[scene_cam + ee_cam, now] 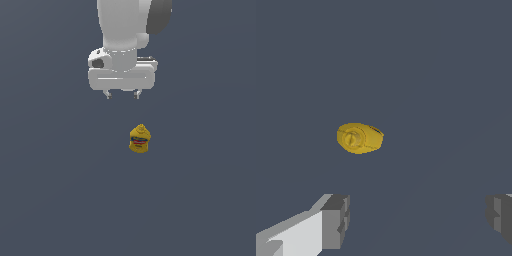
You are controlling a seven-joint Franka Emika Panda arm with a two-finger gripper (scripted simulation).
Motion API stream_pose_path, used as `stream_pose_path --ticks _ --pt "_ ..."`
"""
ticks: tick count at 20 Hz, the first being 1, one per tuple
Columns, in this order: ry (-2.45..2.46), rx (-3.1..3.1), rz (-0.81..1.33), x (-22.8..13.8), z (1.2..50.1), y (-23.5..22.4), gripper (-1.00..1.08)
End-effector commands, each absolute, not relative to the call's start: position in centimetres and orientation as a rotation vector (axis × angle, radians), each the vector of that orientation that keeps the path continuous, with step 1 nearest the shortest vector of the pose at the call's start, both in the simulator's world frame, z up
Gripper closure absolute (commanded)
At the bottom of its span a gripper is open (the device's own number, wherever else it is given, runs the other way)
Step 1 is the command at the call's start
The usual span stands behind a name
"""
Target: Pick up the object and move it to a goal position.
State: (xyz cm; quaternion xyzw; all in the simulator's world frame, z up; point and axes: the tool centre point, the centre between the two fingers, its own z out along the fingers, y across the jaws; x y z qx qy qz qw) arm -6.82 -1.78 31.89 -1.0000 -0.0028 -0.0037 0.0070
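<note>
The object, a yellow mustard bottle [140,139] with a pointed cap and a blue-and-red label, stands upright on the dark grey floor in the exterior view. My gripper [122,95] hangs above and behind it, a little toward the exterior view's left, well apart from it. The fingers [107,94] are spread wide with nothing between them. In the wrist view the bottle [359,138] shows from above, cap toward the camera, and my gripper [418,217] is open with the grey fingertips [336,221] far apart.
A plain dark grey floor [60,200] fills both views. No other object or marker is in sight.
</note>
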Motion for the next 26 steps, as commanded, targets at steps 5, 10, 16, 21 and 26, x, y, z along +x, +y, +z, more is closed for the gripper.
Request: stream_pose_path --ticks 5,10,16,21,26 --pt "0.004 -3.130 -0.009 -6.7 31.7 -1.8 -0.92" --pt "0.029 -3.134 -0.002 -6.4 31.3 -1.9 -0.92" --pt "0.029 -3.134 -0.002 -6.4 31.3 -1.9 -0.92" --pt "-0.013 -3.135 -0.002 -6.4 31.1 -1.7 -0.92" --pt "-0.103 -3.134 -0.002 -6.2 30.8 -1.4 -0.92"
